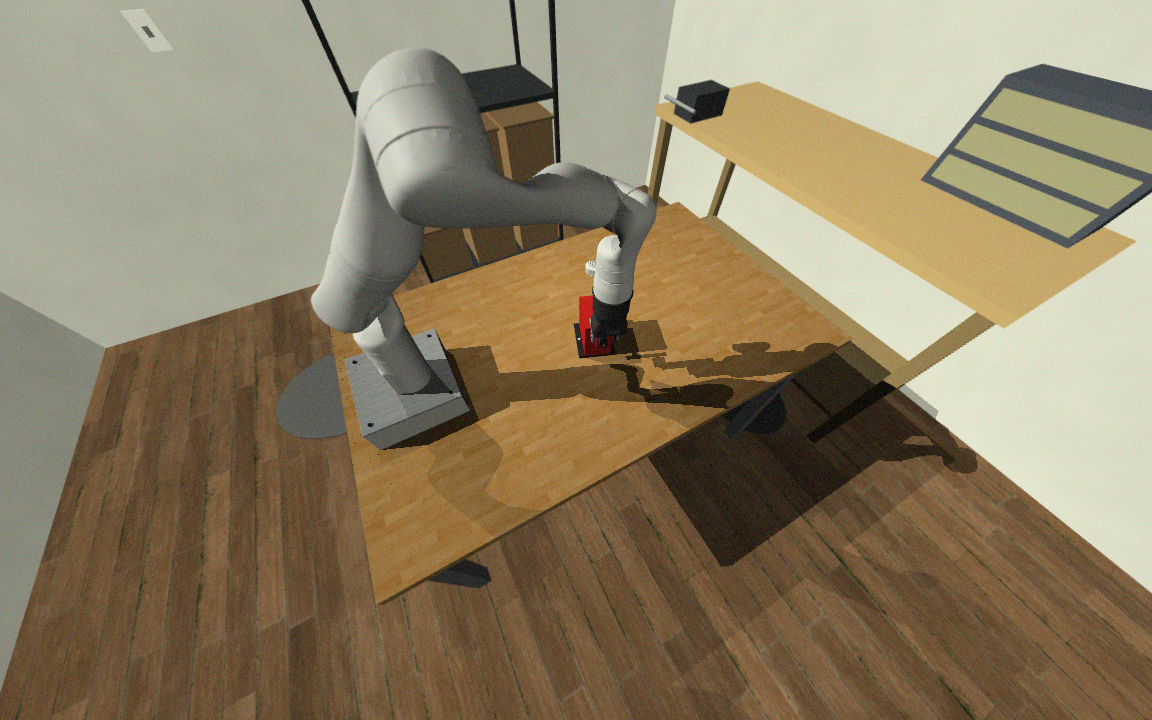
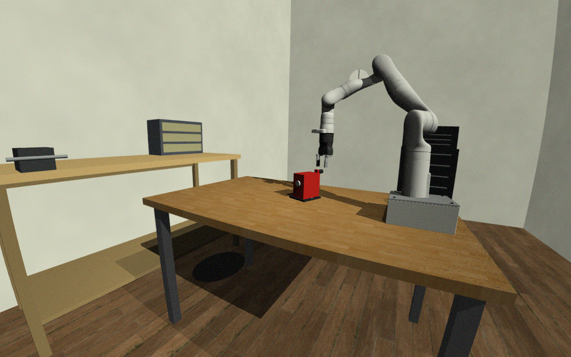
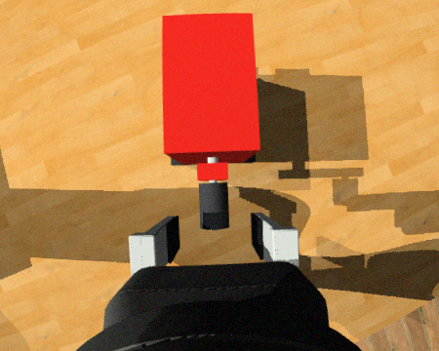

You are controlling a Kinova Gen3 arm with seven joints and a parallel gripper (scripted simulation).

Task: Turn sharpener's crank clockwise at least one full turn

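The red sharpener point(image 1: 585, 313) point(image 2: 308, 185) point(image 3: 210, 83) stands upright on its black base on the table. Its short red crank arm point(image 3: 212, 173) is on the face nearest my gripper in the wrist view and points up. The black crank handle point(image 2: 320, 171) point(image 3: 214, 204) sticks straight out from it, slightly above the sharpener's top. My gripper point(image 2: 321, 165) point(image 3: 215, 230) points down and is open and empty. Its fingertips are just above the handle in the exterior view. In the wrist view the handle's outer end lines up with the gap between the fingers. The top view mostly hides the handle behind my gripper.
The wooden table point(image 1: 508, 465) point(image 2: 345, 235) also carries my arm's grey base block point(image 1: 405, 411) point(image 2: 421, 215). A side bench point(image 1: 875, 170) point(image 2: 101, 161) along the wall holds a dark box with a rod point(image 1: 704, 100) point(image 2: 34, 164) and a drawer cabinet point(image 1: 1054, 152) point(image 2: 154, 137).
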